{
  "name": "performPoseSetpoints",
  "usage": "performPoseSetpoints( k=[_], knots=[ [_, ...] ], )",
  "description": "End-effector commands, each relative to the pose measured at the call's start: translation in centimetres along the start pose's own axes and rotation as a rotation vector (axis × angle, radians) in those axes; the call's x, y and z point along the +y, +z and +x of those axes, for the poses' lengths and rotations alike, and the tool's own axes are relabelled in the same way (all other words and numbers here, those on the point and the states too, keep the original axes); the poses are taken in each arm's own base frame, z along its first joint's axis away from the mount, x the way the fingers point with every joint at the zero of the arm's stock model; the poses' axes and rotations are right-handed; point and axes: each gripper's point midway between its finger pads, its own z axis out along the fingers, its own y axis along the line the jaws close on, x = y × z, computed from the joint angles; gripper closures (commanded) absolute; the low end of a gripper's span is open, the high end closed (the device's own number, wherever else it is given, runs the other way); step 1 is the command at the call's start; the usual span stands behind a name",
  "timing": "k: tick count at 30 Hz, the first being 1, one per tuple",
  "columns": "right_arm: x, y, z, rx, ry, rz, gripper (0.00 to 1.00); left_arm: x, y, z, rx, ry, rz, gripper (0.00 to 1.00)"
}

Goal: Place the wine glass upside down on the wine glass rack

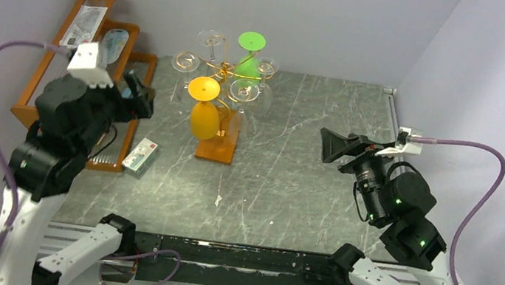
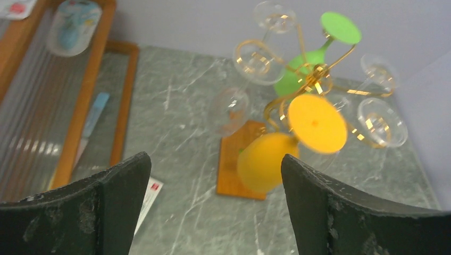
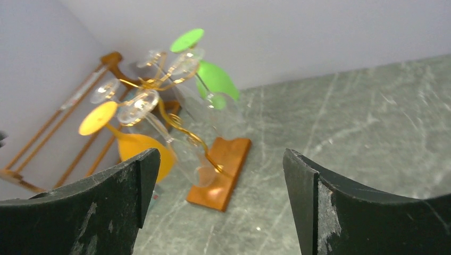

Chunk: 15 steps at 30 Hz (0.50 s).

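The gold wire wine glass rack (image 1: 227, 73) stands on its orange-brown base (image 1: 217, 146) at the table's middle back. An orange wine glass (image 1: 204, 117) hangs upside down on its near-left arm, a green glass (image 1: 248, 64) at the back, and several clear glasses (image 1: 186, 64) on other arms. The rack also shows in the left wrist view (image 2: 314, 79) and the right wrist view (image 3: 175, 122). My left gripper (image 1: 138, 97) is open and empty, left of the rack. My right gripper (image 1: 331, 147) is open and empty, well right of it.
A stepped brown wooden shelf (image 1: 43, 76) holding flat packets stands at the left wall. A small white card packet (image 1: 141, 154) lies on the marble table near the left arm. Grey walls close the back and sides.
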Motion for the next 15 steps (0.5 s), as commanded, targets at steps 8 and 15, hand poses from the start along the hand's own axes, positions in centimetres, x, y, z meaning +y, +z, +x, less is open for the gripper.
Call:
performPoseSetpoints(
  k=[8,15],
  knots=[
    [-4.6,-2.5,1.1,0.133,-0.096,0.222,0.05,6.4,-10.1,1.2,-0.102,0.06,-0.159,0.03],
    [-4.3,-3.3,-0.6,0.105,-0.09,0.194,0.02,7.1,-12.0,0.4,-0.117,0.071,-0.179,0.03]
  ],
)
